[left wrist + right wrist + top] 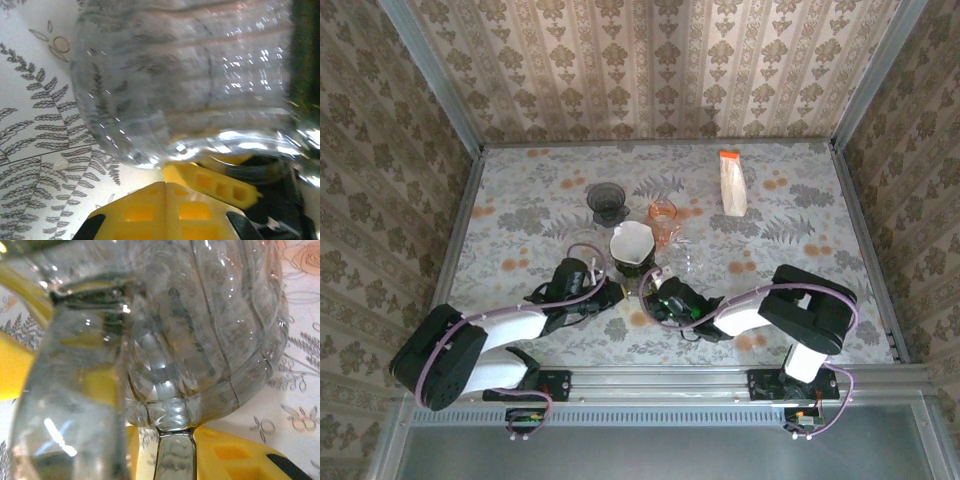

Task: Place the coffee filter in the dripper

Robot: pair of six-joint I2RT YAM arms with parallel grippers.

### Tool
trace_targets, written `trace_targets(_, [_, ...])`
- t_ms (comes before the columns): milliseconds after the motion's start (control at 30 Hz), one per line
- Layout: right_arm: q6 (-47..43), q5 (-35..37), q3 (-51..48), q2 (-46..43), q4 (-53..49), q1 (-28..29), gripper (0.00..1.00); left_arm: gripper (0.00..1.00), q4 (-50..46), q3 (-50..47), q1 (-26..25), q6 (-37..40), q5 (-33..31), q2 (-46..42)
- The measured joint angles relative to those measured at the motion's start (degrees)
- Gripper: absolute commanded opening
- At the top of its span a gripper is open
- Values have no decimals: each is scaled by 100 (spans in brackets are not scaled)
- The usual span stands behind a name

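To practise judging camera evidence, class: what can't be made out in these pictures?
Top external: how deep the coffee filter sits; its rim hides what is beneath, and it is small.
Left wrist: part of the clear jug, cut off by the top edge; its contents, smeared by glare.
Right wrist: one finger of the right gripper, blurred behind close glass.

Top view: bright, even overhead light, sharp, soft shadow under the left arm (505,328). Left wrist: too close, glass jug (190,85) blurred, white glare specks at right; table print (30,125) sharper. Right wrist: glass warps the background, strong highlights, right gripper's yellow fingers (235,455) out of focus.
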Motion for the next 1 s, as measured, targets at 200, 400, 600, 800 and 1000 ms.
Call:
trace_targets(200, [-85,-76,374,385,133,-168,33,6,-476,-26,0,-28,-181,-798])
trace_targets(400, [-120,-136,691,662,173,-280,33,7,-1191,-144,0,-68,-369,-1687])
trace_targets(600, [-120,-254,835,776,205,-334,39,13,-1917,-201,0,-98,-588,-2531])
trace_targets(800, [-92,-448,778,745,358,-330,56,25,-2393,-201,0,-103,-769,-2942])
trace_targets(1000, [-20,-474,352,345,323,-275,62,41,-2638,-201,33,-72,-866,-2999])
